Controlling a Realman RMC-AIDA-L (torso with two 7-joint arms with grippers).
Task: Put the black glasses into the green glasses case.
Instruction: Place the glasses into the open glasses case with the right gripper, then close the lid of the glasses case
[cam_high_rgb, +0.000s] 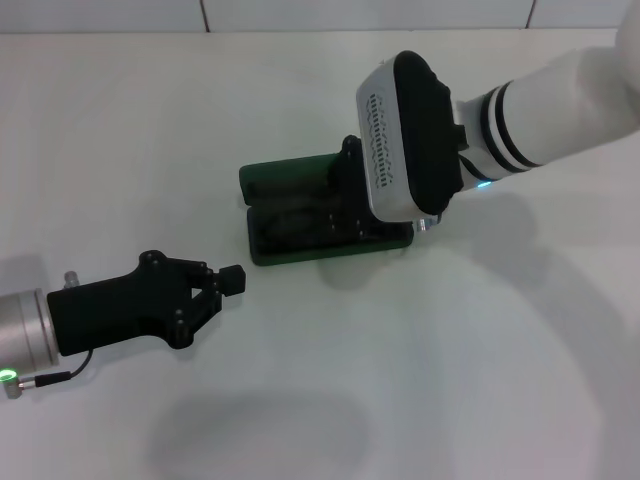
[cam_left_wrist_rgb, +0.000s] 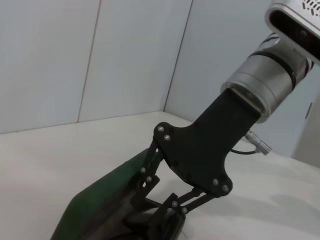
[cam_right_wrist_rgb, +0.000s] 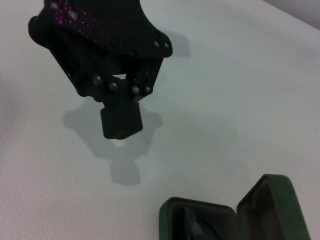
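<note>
White tabletop (cam_high_rgb: 120, 120) all round, pale wall panels behind. Mid-table, lid thrown back toward the wall: the green glasses case (cam_high_rgb: 285, 180), long axis running side to side across the head view. Inside the tray, dim dark shapes against the lining, most likely the black glasses (cam_high_rgb: 295, 218), lengthwise along the case; too dark to trace lenses or temples, so judged rather than plainly seen. Reaching down into the right-hand half of the tray from above: the right gripper (cam_left_wrist_rgb: 165, 217), tips sunk low in the case; open or closed cannot be told. Well apart toward the left and nearer the robot's body: the left gripper (cam_high_rgb: 232, 280), pressed together on nothing, low over the table and aimed roughly at the case. Nearer arm by far, then: the right one, directly over the work, any lift-out going straight up along the tray's open side.
</note>
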